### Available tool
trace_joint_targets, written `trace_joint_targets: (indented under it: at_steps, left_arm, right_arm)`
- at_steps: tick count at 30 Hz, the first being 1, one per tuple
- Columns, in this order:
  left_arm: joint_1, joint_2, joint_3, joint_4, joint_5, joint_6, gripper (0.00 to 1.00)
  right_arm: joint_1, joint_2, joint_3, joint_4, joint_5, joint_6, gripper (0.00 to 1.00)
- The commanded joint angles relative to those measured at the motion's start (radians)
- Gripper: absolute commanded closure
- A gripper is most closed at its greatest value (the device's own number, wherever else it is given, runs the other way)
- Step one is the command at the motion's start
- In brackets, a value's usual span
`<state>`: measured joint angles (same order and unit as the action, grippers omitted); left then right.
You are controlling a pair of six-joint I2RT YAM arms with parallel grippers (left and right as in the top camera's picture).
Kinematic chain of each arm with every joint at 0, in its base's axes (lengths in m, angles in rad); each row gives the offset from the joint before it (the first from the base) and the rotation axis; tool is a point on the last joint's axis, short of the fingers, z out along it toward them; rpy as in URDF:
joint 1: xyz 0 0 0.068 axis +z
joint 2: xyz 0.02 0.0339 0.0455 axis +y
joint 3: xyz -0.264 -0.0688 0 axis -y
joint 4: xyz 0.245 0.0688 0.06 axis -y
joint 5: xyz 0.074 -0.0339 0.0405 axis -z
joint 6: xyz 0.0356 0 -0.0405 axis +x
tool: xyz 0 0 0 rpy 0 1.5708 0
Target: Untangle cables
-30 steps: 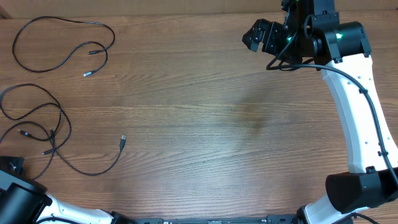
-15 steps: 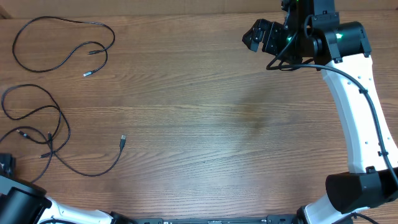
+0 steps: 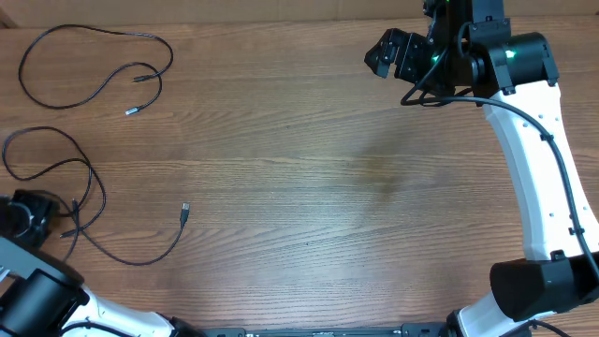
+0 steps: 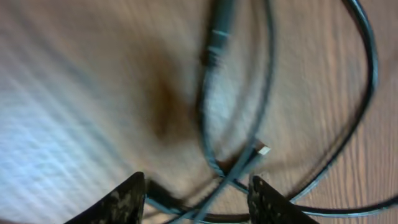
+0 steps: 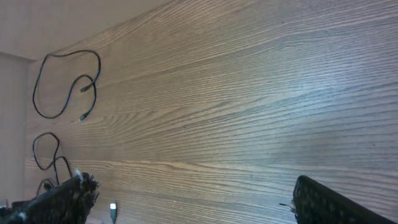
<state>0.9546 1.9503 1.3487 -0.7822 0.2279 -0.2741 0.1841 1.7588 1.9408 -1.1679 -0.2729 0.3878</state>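
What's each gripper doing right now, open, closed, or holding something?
Left gripper: open, fingers spread over the tangled cables, nothing clamped.
Right gripper: open, holding nothing, above the bare table.

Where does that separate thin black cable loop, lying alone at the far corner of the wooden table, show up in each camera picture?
Overhead: the separate thin black cable loop lies at top left.
Left wrist: not in it; only the tangled black cables fill that blurred close-up.
Right wrist: at upper left, small.
Shared landmark: the tangled cables, below the loop in overhead and right wrist.
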Motion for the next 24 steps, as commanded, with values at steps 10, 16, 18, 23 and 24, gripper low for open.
trace_joint_targets:
  at_steps: [10,16,18,23,24]
  left_arm:
    - [-0.093,0.006,-0.007,-0.05,-0.254,0.024,0.61]
    - [-0.093,0.012,-0.007,-0.035,-0.253,0.024,0.57]
    - [-0.093,0.012,-0.007,-0.008,-0.23,0.029,0.56]
    - [-0.096,0.013,-0.007,0.068,-0.064,0.061,0.53]
    - [-0.099,0.014,-0.007,0.079,-0.054,0.062,0.53]
  right_arm:
    - [-0.002,-0.029,0.003,0.003,0.007,-0.008,0.0]
    - [-0.002,-0.029,0.003,0.003,0.007,-0.008,0.0]
    - [-0.002,-0.029,0.003,0.003,0.008,-0.008,0.0]
    - [-0.002,-0.029,0.003,0.003,0.007,-0.008,0.0]
    - [-0.002,-0.029,0.003,0.003,0.007,-0.007,0.0]
